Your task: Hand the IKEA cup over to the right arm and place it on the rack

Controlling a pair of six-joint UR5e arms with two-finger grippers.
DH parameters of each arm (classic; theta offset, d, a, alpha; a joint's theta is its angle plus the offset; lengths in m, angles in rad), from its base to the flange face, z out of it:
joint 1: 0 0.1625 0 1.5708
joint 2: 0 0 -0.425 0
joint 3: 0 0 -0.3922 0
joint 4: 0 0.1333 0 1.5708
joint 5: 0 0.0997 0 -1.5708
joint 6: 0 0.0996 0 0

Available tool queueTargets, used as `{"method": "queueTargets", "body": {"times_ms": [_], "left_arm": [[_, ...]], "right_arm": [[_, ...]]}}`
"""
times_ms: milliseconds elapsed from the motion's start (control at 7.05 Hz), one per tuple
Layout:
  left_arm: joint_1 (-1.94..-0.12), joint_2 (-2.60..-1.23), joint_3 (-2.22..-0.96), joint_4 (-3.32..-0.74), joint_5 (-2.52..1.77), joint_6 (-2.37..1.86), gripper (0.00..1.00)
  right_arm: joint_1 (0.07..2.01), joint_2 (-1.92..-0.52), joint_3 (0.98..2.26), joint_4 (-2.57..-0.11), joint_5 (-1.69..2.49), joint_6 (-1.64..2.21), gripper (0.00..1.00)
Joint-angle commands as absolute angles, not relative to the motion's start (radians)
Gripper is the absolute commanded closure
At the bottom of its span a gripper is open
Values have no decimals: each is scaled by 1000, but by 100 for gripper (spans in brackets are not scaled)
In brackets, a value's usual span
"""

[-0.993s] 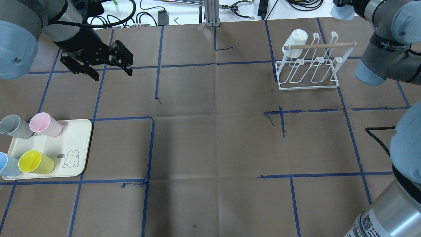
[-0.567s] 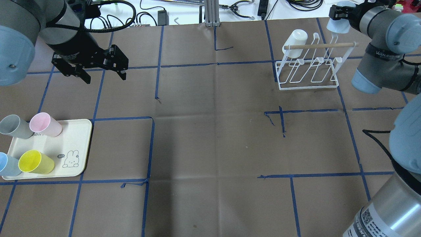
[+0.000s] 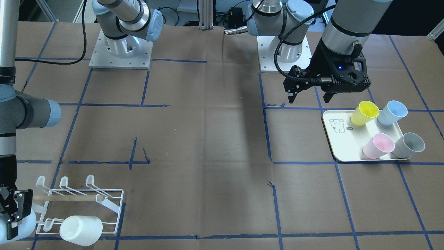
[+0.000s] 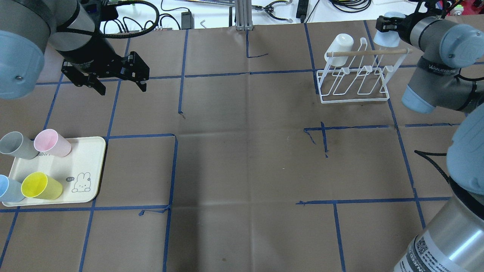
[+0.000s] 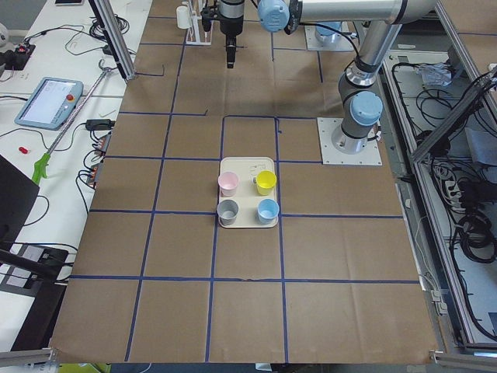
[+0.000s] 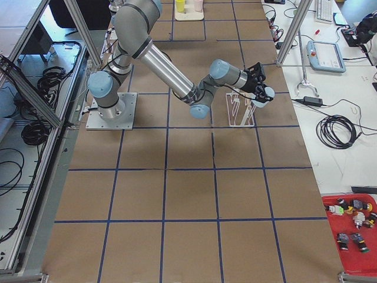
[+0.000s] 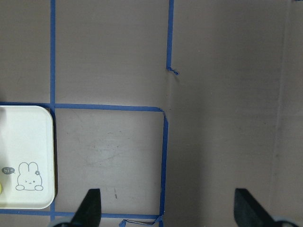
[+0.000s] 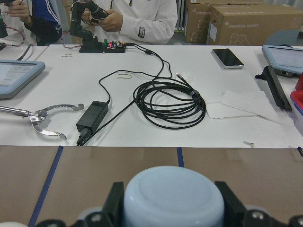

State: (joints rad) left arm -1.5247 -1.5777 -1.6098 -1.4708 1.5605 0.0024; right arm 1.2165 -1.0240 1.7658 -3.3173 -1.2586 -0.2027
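My right gripper (image 4: 390, 23) is shut on a pale blue cup (image 4: 385, 37) and holds it over the far right corner of the white wire rack (image 4: 355, 77), just above the wooden dowel. In the right wrist view the cup (image 8: 173, 198) fills the gap between the fingers. In the front view the gripper (image 3: 12, 211) is at the rack's (image 3: 86, 203) end. A white cup (image 4: 340, 43) hangs on the rack's far left prong. My left gripper (image 4: 123, 88) is open and empty above the table, beyond the tray; the left wrist view (image 7: 169, 208) shows it wide open.
A cream tray (image 4: 89, 162) at the near left holds a grey cup (image 4: 15, 145), a pink cup (image 4: 51, 142), a yellow cup (image 4: 39, 186) and a blue cup (image 4: 7, 189). Beyond the table's far edge lie cables and tools on a white bench (image 8: 156, 94).
My right gripper has brought the pale blue cup down and toward the rack's far right corner. My left gripper has shifted a little to the left, still open.
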Motion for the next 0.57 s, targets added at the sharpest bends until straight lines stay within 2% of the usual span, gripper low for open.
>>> {"method": "queueTargets", "body": {"times_ms": [0, 426], "left_arm": [[-1526, -1598, -1606, -1470, 1562, -2, 1], [-1549, -1598, -1605, -1468, 1562, -15, 1]], "right_arm": [[1216, -1022, 1779, -3315, -1266, -215, 0], [1224, -1044, 1786, -3304, -1264, -204, 0]]}}
